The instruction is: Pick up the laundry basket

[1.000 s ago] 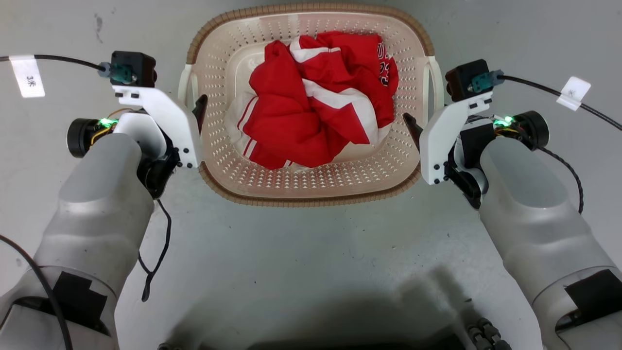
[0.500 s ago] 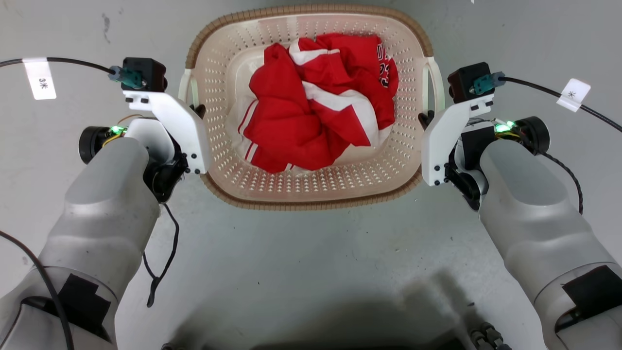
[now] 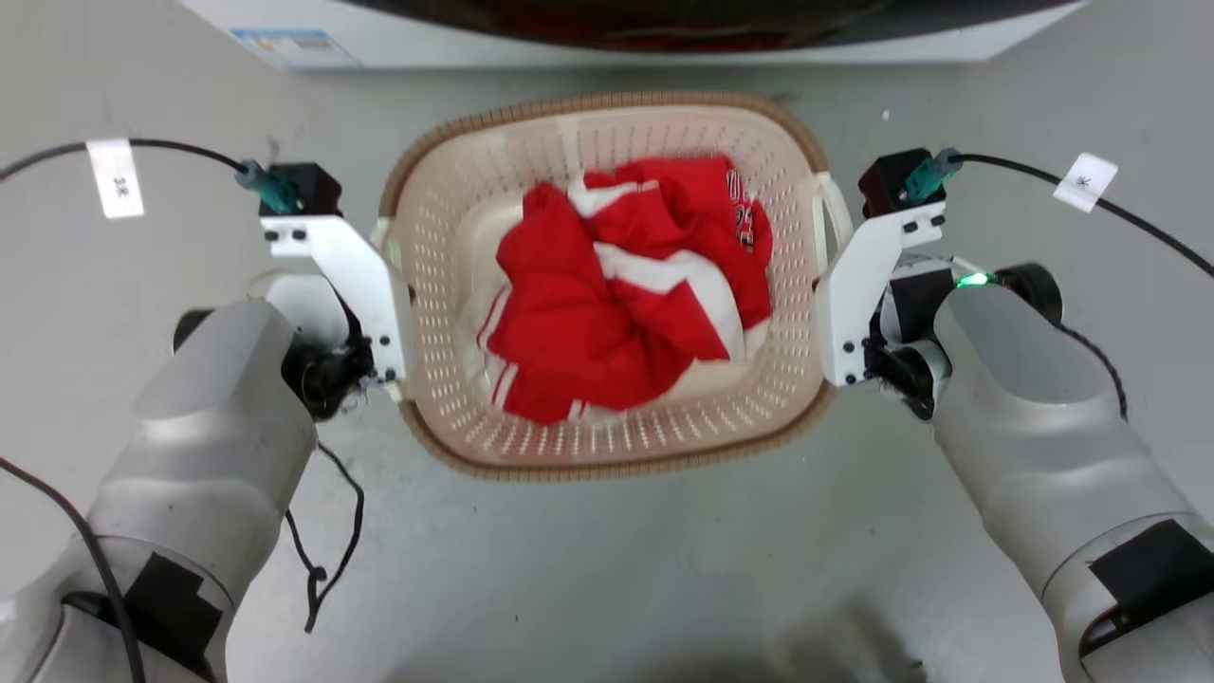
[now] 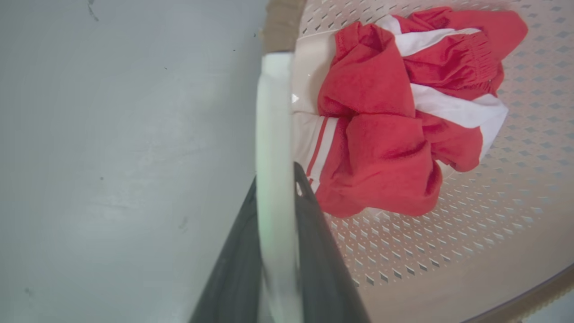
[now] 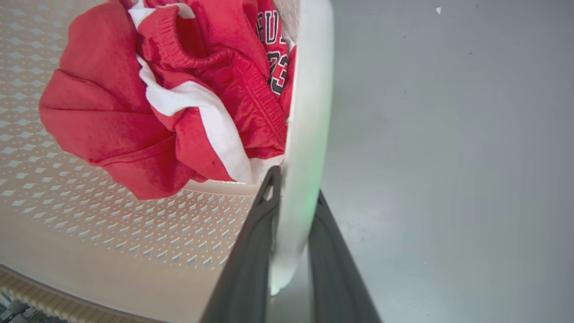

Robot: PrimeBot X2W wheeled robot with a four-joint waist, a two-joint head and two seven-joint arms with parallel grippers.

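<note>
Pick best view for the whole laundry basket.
Head view: the laundry basket shows whole, rim to rim. Wrist views show one white handle each, between the fingers of the left tool and right tool.

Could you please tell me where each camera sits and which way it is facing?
Head view: on the head, facing down at the laundry basket; left forearm and right forearm show.
Left wrist view: on the left wrist, facing along the left end effector, fingers astride a white handle.
Right wrist view: on the right wrist, along the right end effector, astride the other handle.
Shared: all three show the red garment.
</note>
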